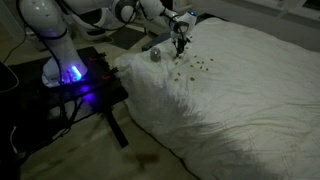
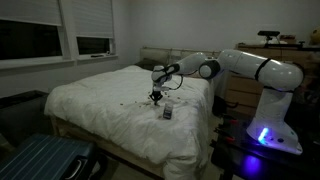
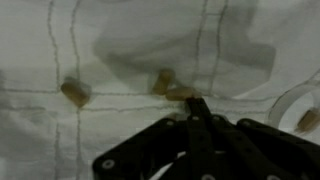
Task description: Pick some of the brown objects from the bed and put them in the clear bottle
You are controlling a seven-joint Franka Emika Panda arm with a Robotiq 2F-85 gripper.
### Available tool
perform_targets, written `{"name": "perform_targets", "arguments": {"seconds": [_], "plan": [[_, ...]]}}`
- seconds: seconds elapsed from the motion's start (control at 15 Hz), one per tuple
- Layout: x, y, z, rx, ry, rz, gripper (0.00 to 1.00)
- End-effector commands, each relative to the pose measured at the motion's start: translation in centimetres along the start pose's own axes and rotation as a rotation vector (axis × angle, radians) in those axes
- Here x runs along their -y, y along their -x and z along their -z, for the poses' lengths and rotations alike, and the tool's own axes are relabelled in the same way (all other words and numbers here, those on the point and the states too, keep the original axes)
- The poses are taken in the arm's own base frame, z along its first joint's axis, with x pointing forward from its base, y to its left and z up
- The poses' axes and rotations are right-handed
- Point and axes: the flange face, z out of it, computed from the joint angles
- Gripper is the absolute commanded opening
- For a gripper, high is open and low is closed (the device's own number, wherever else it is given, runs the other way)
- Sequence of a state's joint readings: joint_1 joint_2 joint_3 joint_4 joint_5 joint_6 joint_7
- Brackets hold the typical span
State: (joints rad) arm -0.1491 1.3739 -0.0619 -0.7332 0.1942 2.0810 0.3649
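Observation:
Small brown pellets (image 1: 196, 67) lie scattered on the white bed (image 1: 250, 105), also seen in an exterior view (image 2: 100, 100). My gripper (image 1: 181, 45) (image 2: 155, 97) is low over the scatter. In the wrist view its fingers (image 3: 194, 104) are closed together with one brown pellet (image 3: 176, 92) lying on the sheet at their tips. Two more pellets (image 3: 73, 92) (image 3: 162, 78) lie on the sheet nearby. The clear bottle (image 1: 155, 55) (image 2: 167, 113) stands on the bed close beside the gripper. Its rim shows at the right edge of the wrist view (image 3: 298, 100).
A black table with a blue light (image 1: 70, 78) holds the robot base beside the bed. In an exterior view, a blue suitcase (image 2: 40, 160) lies on the floor by the bed, and a window (image 2: 95, 45) and a dresser (image 2: 235, 95) stand behind.

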Motion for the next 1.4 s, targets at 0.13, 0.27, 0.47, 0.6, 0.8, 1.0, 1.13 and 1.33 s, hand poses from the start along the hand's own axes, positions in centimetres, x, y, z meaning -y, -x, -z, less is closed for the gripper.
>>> {"name": "perform_targets", "arguments": {"seconds": [0.13, 0.27, 0.47, 0.6, 0.8, 1.0, 1.13, 1.33], "plan": [[0.8, -0.2, 2.0, -0.015, 0.021, -0.047, 0.00], [1.0, -0.3, 2.8, -0.018, 0.023, -0.064, 0.00], [1.3, -0.3, 3.9, -0.021, 0.030, -0.083, 0.00], [1.4, 0.0, 4.7, 0.000, 0.038, -0.093, 0.00], [1.4, 0.4, 5.8, 0.043, 0.051, -0.093, 0.00], [1.3, 0.8, 6.8, 0.071, 0.064, -0.083, 0.00], [1.1, 0.8, 7.5, 0.078, 0.068, -0.081, 0.00], [1.0, 1.2, 8.4, 0.102, 0.073, -0.073, 0.00]]}}
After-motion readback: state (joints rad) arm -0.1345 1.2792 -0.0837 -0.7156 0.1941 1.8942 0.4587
